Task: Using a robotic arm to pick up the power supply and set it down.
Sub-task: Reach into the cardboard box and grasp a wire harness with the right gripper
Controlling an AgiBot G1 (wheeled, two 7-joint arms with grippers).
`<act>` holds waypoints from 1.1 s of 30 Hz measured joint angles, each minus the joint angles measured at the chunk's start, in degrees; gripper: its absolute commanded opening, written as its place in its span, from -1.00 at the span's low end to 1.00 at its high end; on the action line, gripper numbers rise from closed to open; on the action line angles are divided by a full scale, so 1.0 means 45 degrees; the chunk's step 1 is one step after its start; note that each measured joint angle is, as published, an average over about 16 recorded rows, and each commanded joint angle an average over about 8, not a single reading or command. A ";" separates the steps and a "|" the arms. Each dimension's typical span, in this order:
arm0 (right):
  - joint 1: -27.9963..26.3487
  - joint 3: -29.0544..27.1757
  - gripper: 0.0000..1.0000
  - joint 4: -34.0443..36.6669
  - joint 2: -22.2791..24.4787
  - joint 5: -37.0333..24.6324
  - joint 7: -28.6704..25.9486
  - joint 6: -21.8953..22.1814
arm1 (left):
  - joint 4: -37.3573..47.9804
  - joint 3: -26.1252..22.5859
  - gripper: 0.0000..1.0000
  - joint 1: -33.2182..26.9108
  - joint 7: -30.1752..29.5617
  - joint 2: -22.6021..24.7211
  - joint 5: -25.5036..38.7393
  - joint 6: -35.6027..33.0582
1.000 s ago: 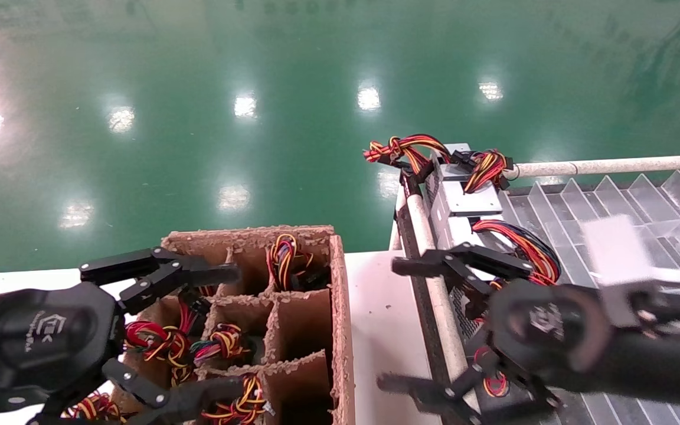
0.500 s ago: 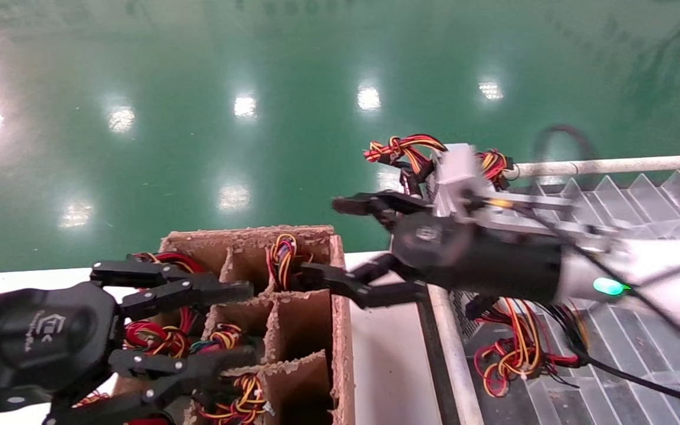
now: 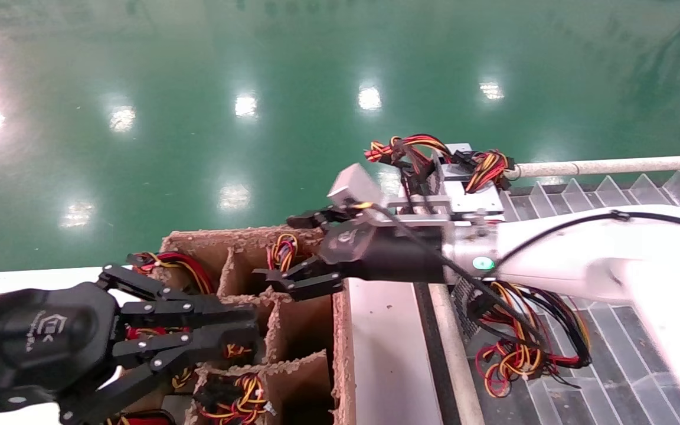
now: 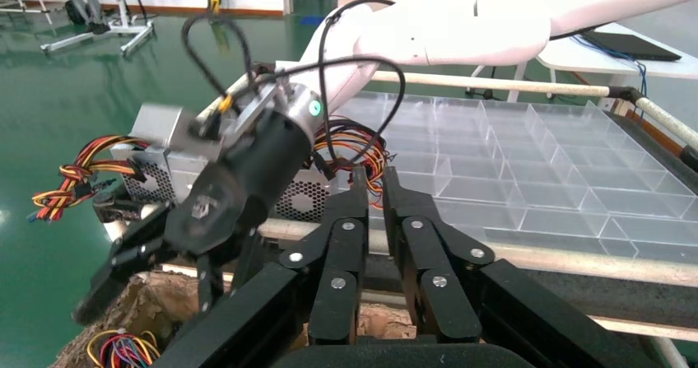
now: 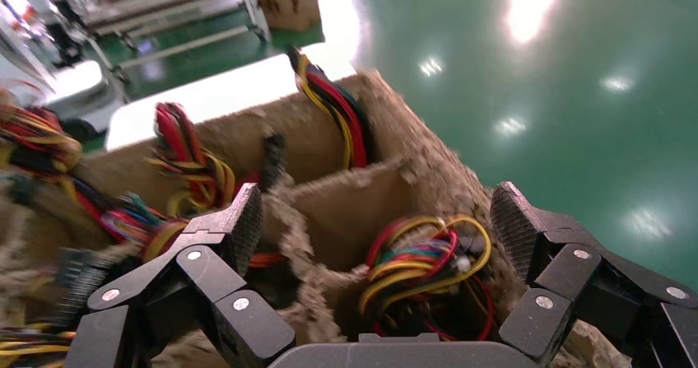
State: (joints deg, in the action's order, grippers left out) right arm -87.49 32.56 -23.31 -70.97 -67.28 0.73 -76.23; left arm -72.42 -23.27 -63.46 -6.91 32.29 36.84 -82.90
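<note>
The right tool (image 3: 296,252) hangs over the far corner cell of the cardboard crate (image 3: 340,330), jaws spread and empty, straddling the wire bundle (image 5: 420,265) that pokes up from that cell. That bundle, going by its tied red, yellow and black wires, belongs to the power supply (image 3: 284,254), which sits sunk in the compartment; its grey body is hidden by the dividers. Spread jaws above the wires suggest a descent into the cell comes next.

Room is tight here: the ragged cardboard walls (image 5: 362,199) close in on both fingers, and some nearby cells are stuffed with wire too, so a snag looks likely. The white bench (image 3: 387,354) just beside the crate is bare. Beyond the rail (image 3: 449,348), the clear divided tray (image 4: 527,179) offers many free cells, with grey units (image 3: 464,195) lined along its near edge.

The left tool (image 3: 239,339) waits over the crate's near cells, fingers drawn together, gripping nothing.
</note>
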 measured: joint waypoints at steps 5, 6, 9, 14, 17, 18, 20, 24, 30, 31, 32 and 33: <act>-0.0263 0.0151 -0.80 0.0918 -0.0539 -0.0258 0.0299 0.0322 | 0.0000 0.0000 -1.00 0.0000 0.0000 0.0000 0.0000 0.0000; -0.0298 0.0168 -0.91 0.1074 -0.0625 -0.0282 0.0339 0.0361 | 0.0000 0.0000 -1.00 0.0000 0.0000 0.0000 0.0000 0.0000; -0.0385 0.0209 -1.00 0.1473 -0.0828 -0.0331 0.0440 0.0425 | 0.0000 -0.0001 -1.00 0.0000 0.0000 0.0000 0.0000 0.0000; -0.0470 0.0265 -1.00 0.1925 -0.1028 -0.0364 0.0551 0.0409 | 0.0000 -0.0001 -1.00 0.0000 0.0000 0.0000 -0.0001 0.0000; -0.0490 0.0304 -1.00 0.2098 -0.1075 -0.0384 0.0613 0.0352 | 0.0000 -0.0001 -1.00 0.0000 0.0000 0.0000 -0.0001 0.0000; -0.0492 0.0320 -1.00 0.2143 -0.1081 -0.0395 0.0631 0.0333 | 0.0000 -0.0001 -1.00 0.0000 0.0001 0.0000 -0.0001 0.0000; -0.0492 0.0353 -1.00 0.2221 -0.1085 -0.0420 0.0669 0.0299 | 0.0000 -0.0001 -1.00 0.0000 0.0001 0.0000 -0.0001 0.0000; -0.0475 0.0397 -1.00 0.2349 -0.1066 -0.0446 0.0740 0.0248 | 0.0000 -0.0001 -1.00 0.0000 0.0001 -0.0001 -0.0001 0.0001; -0.0436 0.0407 -1.00 0.2520 -0.1035 -0.0416 0.0852 0.0204 | 0.0000 -0.0002 -1.00 -0.0001 0.0001 -0.0001 -0.0001 0.0001; -0.0433 0.0406 -1.00 0.2549 -0.1034 -0.0408 0.0869 0.0202 | 0.0000 -0.0002 -1.00 -0.0001 0.0001 -0.0001 -0.0001 0.0001; -0.0429 0.0404 -1.00 0.2579 -0.1033 -0.0400 0.0886 0.0202 | 0.0000 -0.0002 -1.00 -0.0001 0.0001 -0.0001 -0.0001 0.0001; -0.0427 0.0402 -1.00 0.2609 -0.1032 -0.0392 0.0903 0.0203 | 0.0000 -0.0002 -1.00 -0.0001 0.0001 -0.0001 -0.0001 0.0001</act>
State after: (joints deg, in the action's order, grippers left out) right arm -89.42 34.37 -11.57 -75.62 -69.04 4.80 -75.32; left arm -72.42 -23.28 -63.47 -6.90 32.28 36.83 -82.89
